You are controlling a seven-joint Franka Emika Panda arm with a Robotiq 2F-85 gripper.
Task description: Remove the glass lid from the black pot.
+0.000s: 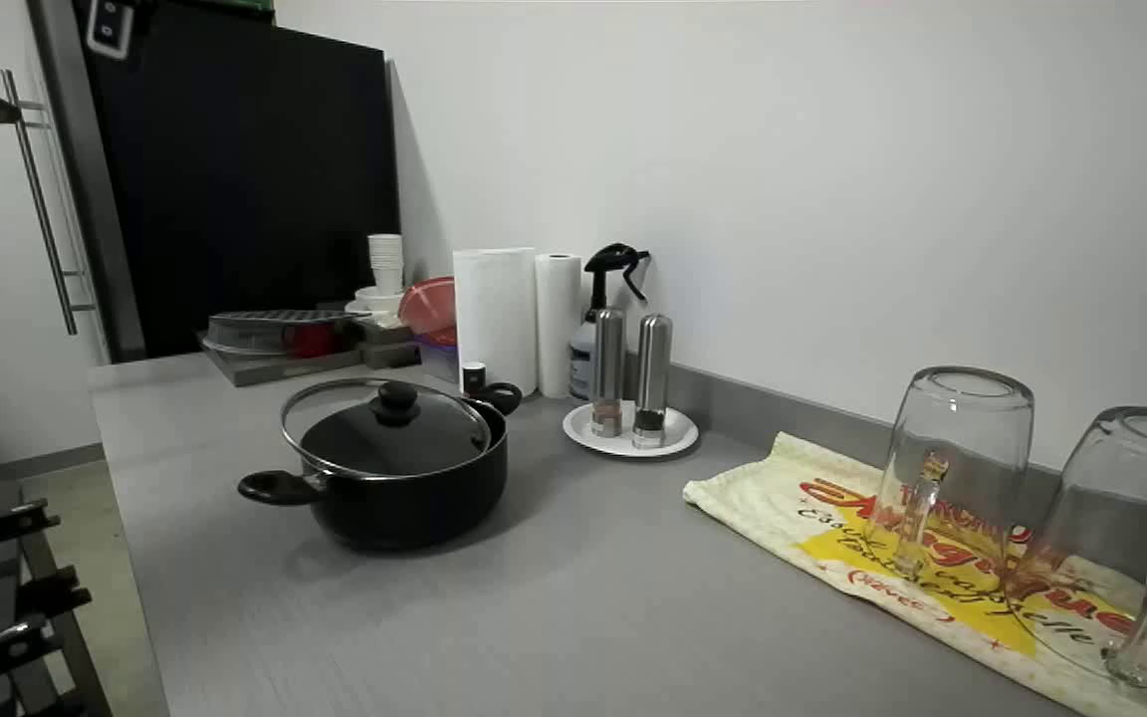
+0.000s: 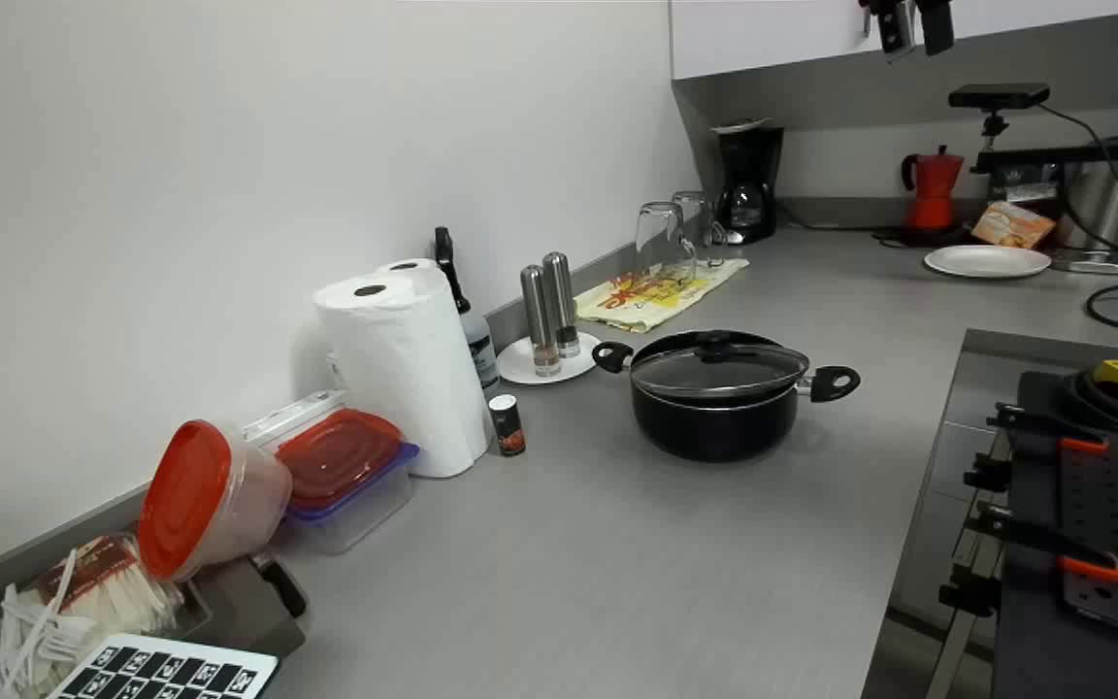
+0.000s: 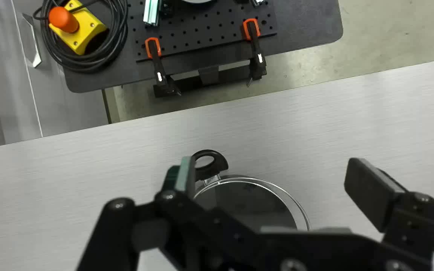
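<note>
While the gripper (image 3: 271,175) hangs high above the counter (image 1: 573,637), its two fingers (image 3: 371,192) spread wide and holding nothing, the glass lid (image 1: 384,438) rests on the black pot (image 1: 409,513), set off centre. In an exterior view it juts past the pot toward ten o'clock, leaving a strip of the pot uncovered near three; the black knob (image 1: 395,396) stands up from its middle. From the wrist, the pot lies toward six o'clock, partly hidden by the gripper, which also covers the knob; a side handle (image 3: 219,163) shows at the pot's eleven.

Lifting has not begun, and poor aim seems the likeliest trouble. Because the lid sits askew, its knob is probably a little off the pot's middle, so a descent lined up on the pot could press on glass and tip the lid. A finger coming down beside the handle might catch it and shove the whole pot. The knob looks smooth and rounded, so a shallow grip could slip and drop the lid. Swung low toward the two metal mills (image 1: 609,368), at two o'clock from the pot in an exterior view, the lid could topple them.
</note>
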